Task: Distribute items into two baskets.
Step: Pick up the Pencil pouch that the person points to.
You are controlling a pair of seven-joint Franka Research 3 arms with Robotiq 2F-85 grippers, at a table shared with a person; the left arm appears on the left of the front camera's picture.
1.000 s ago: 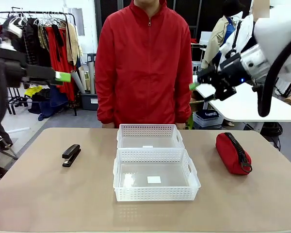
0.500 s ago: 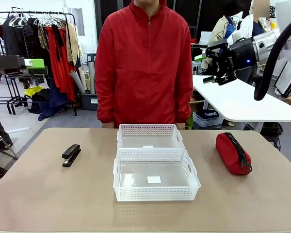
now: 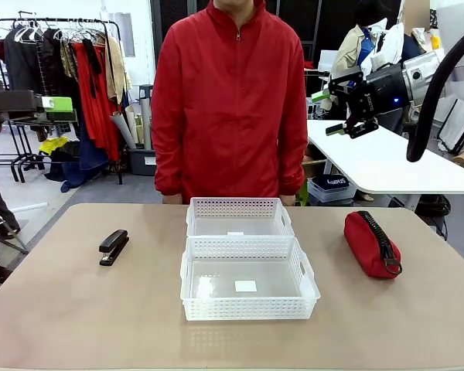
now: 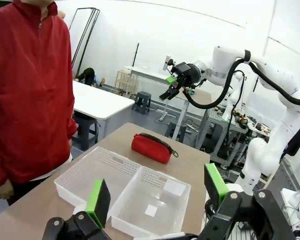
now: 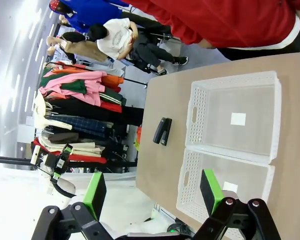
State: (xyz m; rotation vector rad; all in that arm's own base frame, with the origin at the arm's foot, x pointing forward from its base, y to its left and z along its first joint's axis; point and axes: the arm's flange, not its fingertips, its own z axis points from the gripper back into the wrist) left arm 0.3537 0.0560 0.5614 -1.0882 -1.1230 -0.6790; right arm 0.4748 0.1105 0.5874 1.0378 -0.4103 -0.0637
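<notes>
With left gripper (image 3: 62, 110) and right gripper (image 3: 329, 113) held high, jaws spread wide, we should descend squarely onto the stapler (image 3: 114, 246) left and red pouch (image 3: 371, 243) right, spanning each narrow width.

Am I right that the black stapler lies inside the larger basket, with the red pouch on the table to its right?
Not quite: the front view shows the black stapler on the table, left of the larger basket. The red pouch is as you say.
</notes>
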